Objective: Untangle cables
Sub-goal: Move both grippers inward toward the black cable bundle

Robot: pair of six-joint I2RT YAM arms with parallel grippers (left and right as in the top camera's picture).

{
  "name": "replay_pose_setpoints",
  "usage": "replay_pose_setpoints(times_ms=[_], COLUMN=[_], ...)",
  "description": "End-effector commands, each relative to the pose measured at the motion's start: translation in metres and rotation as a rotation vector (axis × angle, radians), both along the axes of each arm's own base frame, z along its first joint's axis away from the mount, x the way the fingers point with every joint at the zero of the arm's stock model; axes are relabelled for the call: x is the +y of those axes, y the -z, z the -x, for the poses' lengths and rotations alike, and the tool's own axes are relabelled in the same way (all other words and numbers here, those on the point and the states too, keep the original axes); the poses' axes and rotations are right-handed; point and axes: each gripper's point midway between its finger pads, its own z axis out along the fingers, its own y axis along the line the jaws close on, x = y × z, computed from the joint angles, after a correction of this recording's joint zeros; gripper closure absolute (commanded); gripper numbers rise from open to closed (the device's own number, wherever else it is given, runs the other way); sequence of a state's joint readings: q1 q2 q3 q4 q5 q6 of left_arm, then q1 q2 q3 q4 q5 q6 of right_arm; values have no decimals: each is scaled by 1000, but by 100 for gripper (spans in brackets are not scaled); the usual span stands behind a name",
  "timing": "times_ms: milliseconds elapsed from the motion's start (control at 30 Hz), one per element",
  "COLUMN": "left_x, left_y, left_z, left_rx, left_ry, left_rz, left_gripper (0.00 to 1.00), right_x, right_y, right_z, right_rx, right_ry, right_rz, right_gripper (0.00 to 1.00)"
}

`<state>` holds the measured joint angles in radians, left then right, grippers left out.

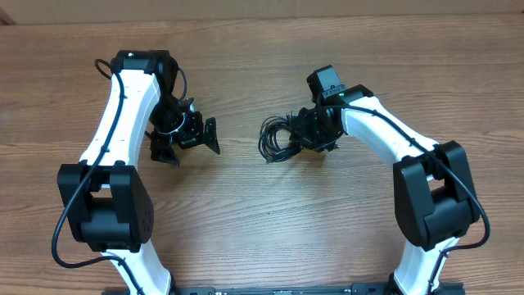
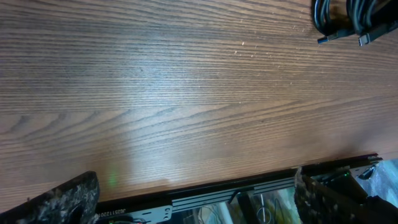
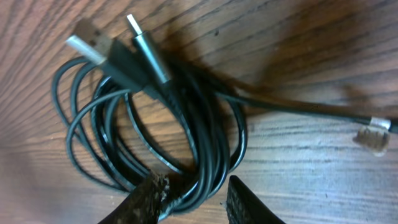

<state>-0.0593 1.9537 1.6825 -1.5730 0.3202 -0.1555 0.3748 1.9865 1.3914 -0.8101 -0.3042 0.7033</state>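
The cables lie as one coiled bundle of thin black cords on the wooden table, at the centre. In the right wrist view the cables show two metal-tipped plugs at the upper left, and one strand runs right to a clear plug. My right gripper is down at the bundle's right side. Its fingers straddle the coil's lower strands; the left finger touches them and a gap shows at the right finger. My left gripper is wide open and empty, left of the bundle. The left wrist view shows the cables at its top right corner.
The bare wooden table spreads around the bundle. The table's front edge with a black metal rail shows in the left wrist view. Both arm bases stand at the near edge.
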Motion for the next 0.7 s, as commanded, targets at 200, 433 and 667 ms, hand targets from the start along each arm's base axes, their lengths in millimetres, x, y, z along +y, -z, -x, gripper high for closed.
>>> replay_pose_setpoints(times_ms=[200,433,667], left_x=[-2,-2,-2], left_y=[0,0,0], left_z=[-7,-8,-7], left_rx=[-17,-13,-12], left_ry=[-9,-28,-28], left_rz=[-9,-15,-15], left_gripper=[0,0,0], right_x=[1,3,5], right_y=[13,14,14], right_z=[-7,-8,-3], right_rx=[-6,-18,-13], right_ry=[24,17,-17], right_rz=[43,56,42], right_gripper=[62,79,96])
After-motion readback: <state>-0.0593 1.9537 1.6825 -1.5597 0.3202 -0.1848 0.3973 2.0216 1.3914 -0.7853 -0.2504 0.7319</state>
